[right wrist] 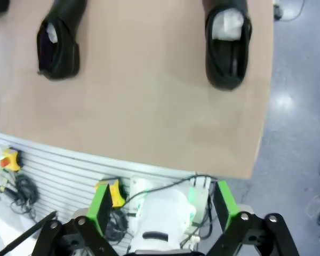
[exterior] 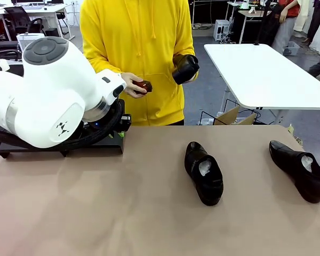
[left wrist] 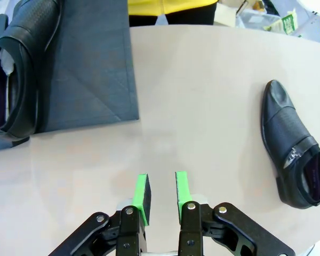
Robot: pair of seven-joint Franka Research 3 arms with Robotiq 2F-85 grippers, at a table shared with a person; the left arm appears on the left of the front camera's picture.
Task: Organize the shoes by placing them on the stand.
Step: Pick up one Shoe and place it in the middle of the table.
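Note:
One black shoe [left wrist: 21, 69] lies on the dark stand [left wrist: 90, 69] at the upper left of the left wrist view. My left gripper [left wrist: 160, 192] hovers over bare table just off the stand's edge. Its green pads stand a narrow gap apart with nothing between them. Two more shoes lie on the table, one in the middle [exterior: 204, 172] and one at the right edge [exterior: 301, 169]. The person holds another shoe [exterior: 185, 68] in one hand. My right gripper [right wrist: 162, 205] is open wide and empty, back over the table's near edge.
The person in a yellow hoodie [exterior: 136, 48] stands at the far side and also holds a small reddish-brown object [exterior: 144, 86]. My bulky left arm [exterior: 48, 90] covers the table's [exterior: 96, 213] far left. A white table [exterior: 266, 74] stands behind on the right.

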